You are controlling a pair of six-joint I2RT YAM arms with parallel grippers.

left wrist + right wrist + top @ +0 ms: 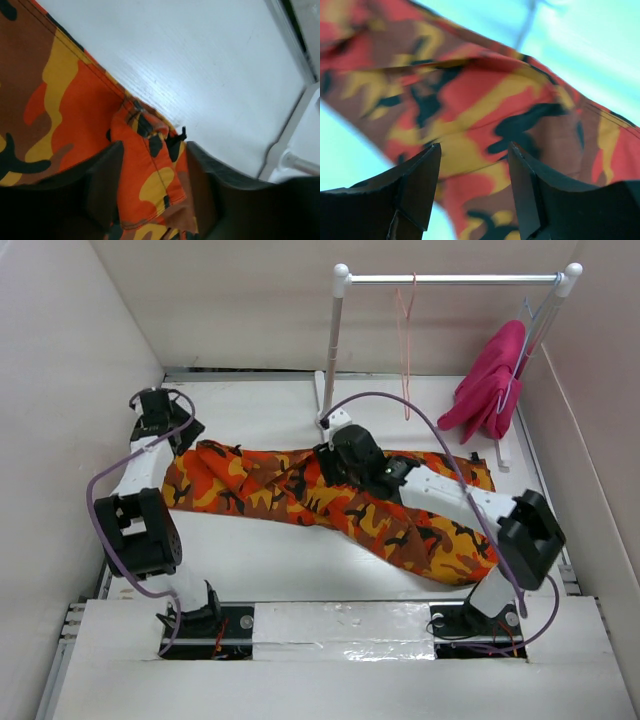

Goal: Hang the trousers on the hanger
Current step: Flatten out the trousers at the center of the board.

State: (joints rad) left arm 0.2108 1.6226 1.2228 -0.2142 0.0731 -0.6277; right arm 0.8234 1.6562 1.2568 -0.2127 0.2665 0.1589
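In the overhead view the right arm covered the middle of the trousers, and the right wrist view was blurred. The soft, rumpled camouflage cloth lay flat on the white table, its long axis running from 9 o'clock towards 3 and 4 o'clock, where it forked into two legs. The left gripper stood partly open above a raised stitched fold at the 9 o'clock end. The right gripper hung partly open above the cloth, holding nothing. The hanger, thin salmon wire, hung upright from the white tube rail at 1 o'clock, well apart from the trousers.
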